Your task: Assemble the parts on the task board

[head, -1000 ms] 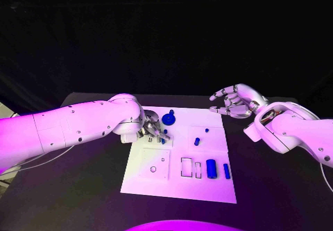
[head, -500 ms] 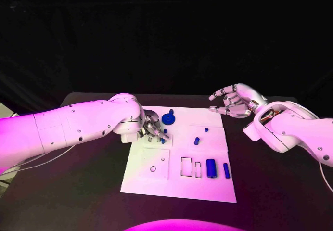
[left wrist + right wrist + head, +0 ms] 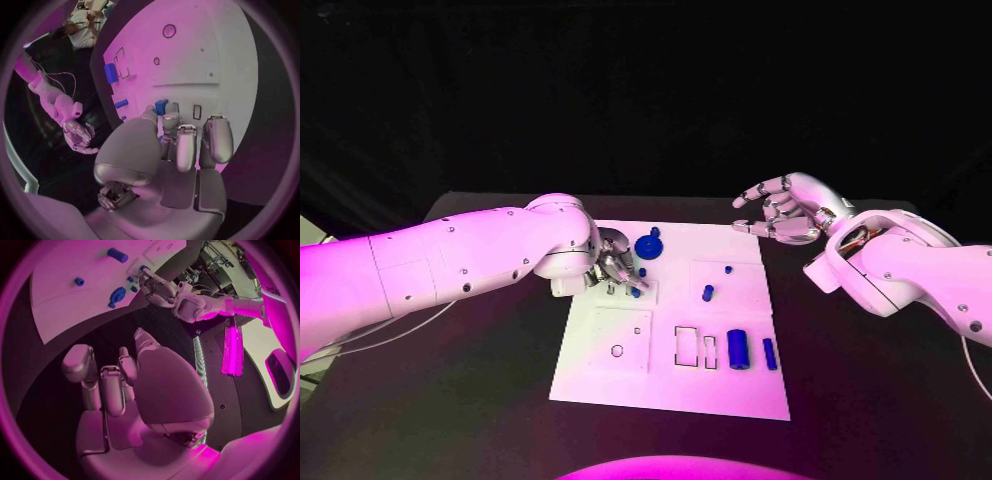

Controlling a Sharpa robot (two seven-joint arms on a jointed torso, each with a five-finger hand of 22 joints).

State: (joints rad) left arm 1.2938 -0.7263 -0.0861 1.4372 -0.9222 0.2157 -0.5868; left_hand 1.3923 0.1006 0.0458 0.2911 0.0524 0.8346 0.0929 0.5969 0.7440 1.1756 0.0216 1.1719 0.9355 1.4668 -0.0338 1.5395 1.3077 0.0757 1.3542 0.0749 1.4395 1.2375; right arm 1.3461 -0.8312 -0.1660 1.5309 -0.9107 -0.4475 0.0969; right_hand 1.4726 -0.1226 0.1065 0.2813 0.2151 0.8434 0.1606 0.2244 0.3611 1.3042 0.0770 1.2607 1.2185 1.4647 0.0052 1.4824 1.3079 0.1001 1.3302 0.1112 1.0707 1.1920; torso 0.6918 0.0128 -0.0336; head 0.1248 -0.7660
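The left hand (image 3: 615, 268) is lowered onto the upper left part of the task board (image 3: 668, 390), its fingers (image 3: 186, 145) curled downward around a small blue part (image 3: 161, 106). The left wrist view shows the part at the fingertips, beside small slots in the board; whether it is truly pinched or merely touched cannot be told. The right hand (image 3: 783, 212) hovers over the dark worktop (image 3: 877, 380) just beyond the board's far right corner, fingers spread and holding nothing. Other parts lie on the board: a round blue piece (image 3: 649, 246) just beyond the left hand, a short peg (image 3: 708, 293) near the middle, and two blue cylinders (image 3: 737, 350) in the lower right area beside empty rectangular recesses (image 3: 689, 346).

Probable risks: the part at the left fingertips is small and largely hidden by the fingers, so a slight misalignment with its slot could make it jam or tip. A loose pinch could let it slip and roll across the board. The curled fingers also stand near the round blue piece and could knock it. The board appears unclamped, so downward pressure at an angle might shift it on the worktop.
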